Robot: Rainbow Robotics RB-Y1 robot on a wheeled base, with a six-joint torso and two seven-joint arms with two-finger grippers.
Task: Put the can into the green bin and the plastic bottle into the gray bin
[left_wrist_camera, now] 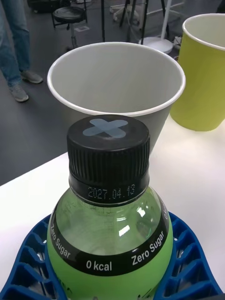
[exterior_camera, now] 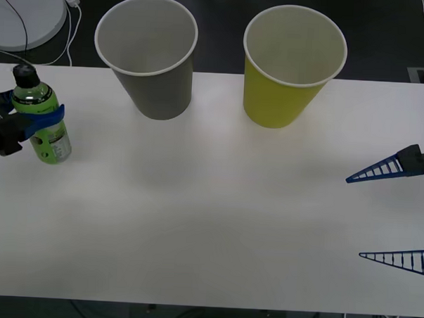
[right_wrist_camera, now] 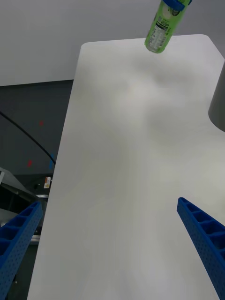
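Two big paper cups stood at the far edge of the white counter (exterior_camera: 216, 222) from where I was watching: the gray bin (exterior_camera: 149, 58) on the left and the green bin (exterior_camera: 290, 67) to its right, close together but not touching, both upright with their mouths open and nothing visible inside.

My left pincer (exterior_camera: 41, 120) was over at the left edge of the counter with its blue ribbed fingers (left_wrist_camera: 187, 262) closed around the plastic bottle (exterior_camera: 41, 116). They wrapped the body just below the shoulder, where the black band read "Zero Sugar" and "0 kcal". The bottle was pretty much upright, black cap (left_wrist_camera: 108, 150) on top with a pale X on it and a date printed on the ring below. From the front view I couldn't really tell whether its base was touching the counter or just off it. It sat left of the gray bin and a bit nearer to me, well apart from it. In the left wrist view the gray bin was right behind the cap, with the green bin off to one side of it.

My right pincer (exterior_camera: 396, 213) hung over the right side of the counter, fingers spread wide, holding nothing. Its wrist view looked down the bare counter toward the bottle (right_wrist_camera: 164, 28) at the far end.
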